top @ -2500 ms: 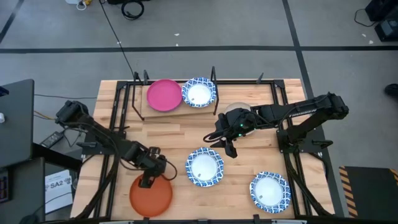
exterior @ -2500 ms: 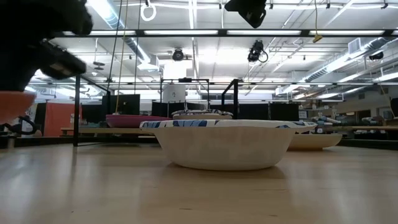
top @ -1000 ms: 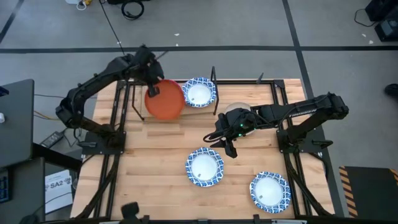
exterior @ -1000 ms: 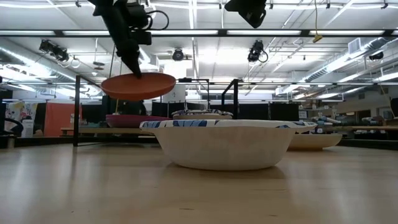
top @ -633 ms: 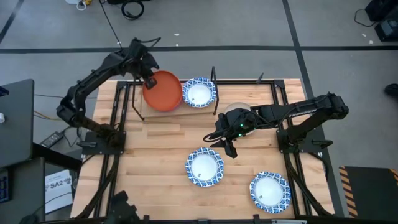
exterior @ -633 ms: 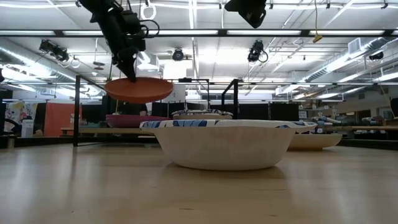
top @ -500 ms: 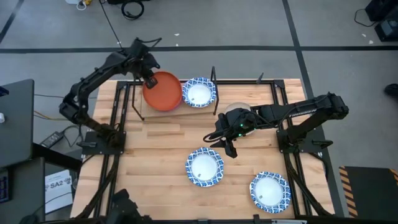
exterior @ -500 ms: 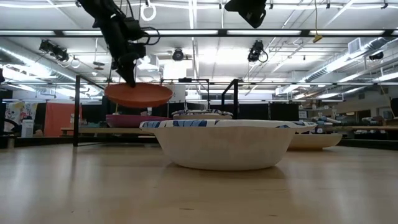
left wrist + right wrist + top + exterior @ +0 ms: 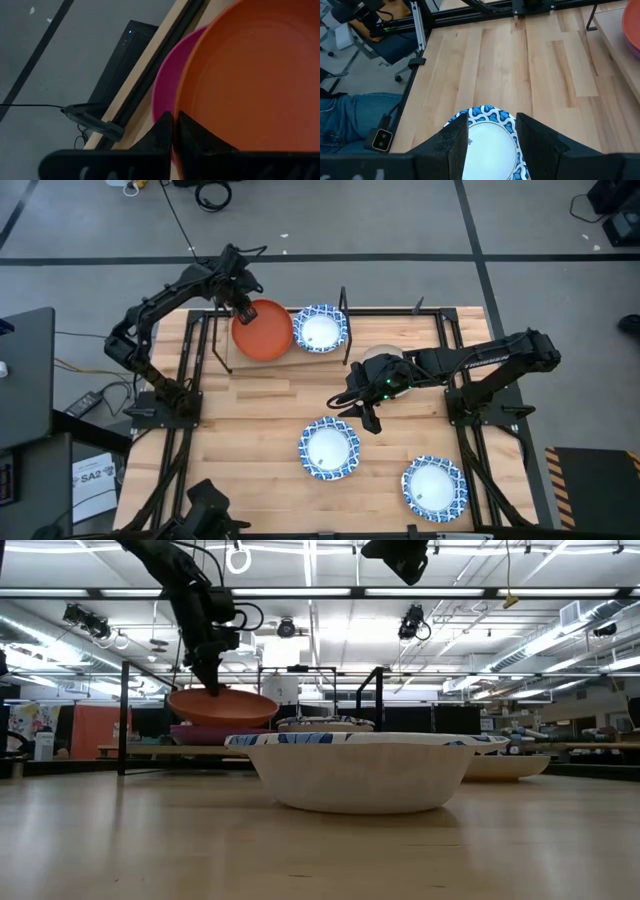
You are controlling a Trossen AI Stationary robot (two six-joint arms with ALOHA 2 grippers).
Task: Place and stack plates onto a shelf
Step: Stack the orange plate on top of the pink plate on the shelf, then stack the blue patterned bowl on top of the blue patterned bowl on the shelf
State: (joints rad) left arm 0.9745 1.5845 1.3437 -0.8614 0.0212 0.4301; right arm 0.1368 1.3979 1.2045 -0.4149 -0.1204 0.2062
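My left gripper (image 9: 240,307) is shut on an orange plate (image 9: 265,331) over the shelf's (image 9: 300,358) left half. The orange plate hovers right above a magenta plate (image 9: 167,82) that lies on the plank; whether the two touch, I cannot tell. A blue-and-white plate (image 9: 320,328) lies on the shelf's right half. My right gripper (image 9: 362,418) is open and empty above the table's middle, over a blue-and-white plate (image 9: 487,135) that rests on the table top (image 9: 260,405). Another blue-and-white plate (image 9: 434,487) lies at the near right. My left gripper pinches the orange plate's rim (image 9: 183,105) at its far-left edge, one finger on the inner face and one on the outer face. The fingers come from above, slanting down (image 9: 208,680). The plate hangs nearly level below them, over the magenta plate.
Black upright posts (image 9: 343,300) and frame rails stand around the shelf and along the table's sides. In the low view the near blue-and-white plate (image 9: 360,770) fills the middle. A person's legs in jeans (image 9: 355,120) show beside the table.
My left gripper has gone up and well toward the far edge with the orange plate. The plate, tipped and low over the table's near left before, now hangs nearly level right over the magenta plate.
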